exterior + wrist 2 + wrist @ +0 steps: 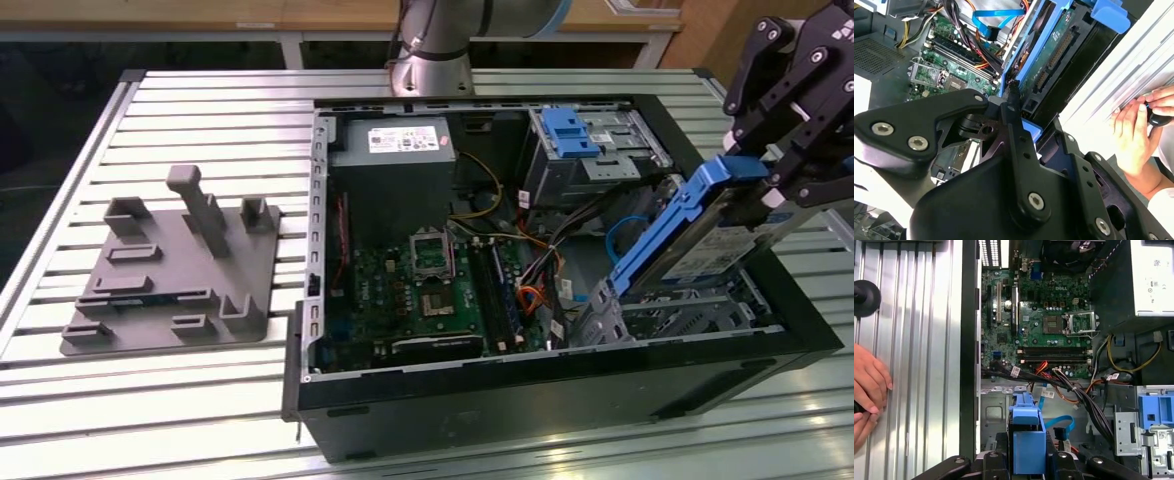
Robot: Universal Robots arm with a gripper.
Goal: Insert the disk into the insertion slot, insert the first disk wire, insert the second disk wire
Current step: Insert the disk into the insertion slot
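Gripper: your gripper (771,178) is pinching the upper end of the disk (701,250) by its blue carrier, fingers pressed onto the frame. In the first wrist view the carrier (1026,440) is standing up between them.
Disk: it is hanging tilted over the case's corner at the exterior view's right, lower end pointing down toward the cage and upper end well above the case rim.
Connector edge: in the second wrist view the disk's connector strip (1054,55) is showing bare, with nothing plugged in.
Insertion slot: the insertion slot (694,315) is sitting just under the disk's lower end. I cannot tell whether they are touching.
Wires: the blue cable (1064,421) and the dark wire bundle (1079,395) are lying loose inside the case, apart from the disk.
Progress: you are working on step one. The disk is lifted and lined up near the slot but not seated, and both wire insertions are left to do, as I judge it.
Farther in: the blue-latched bay (574,135) and the motherboard (427,290) are lying beyond.
Outside the case: a grey fixture plate (174,270) is resting on the slatted table (200,100), and a person's hand (869,385) is resting on the table beside the case wall.
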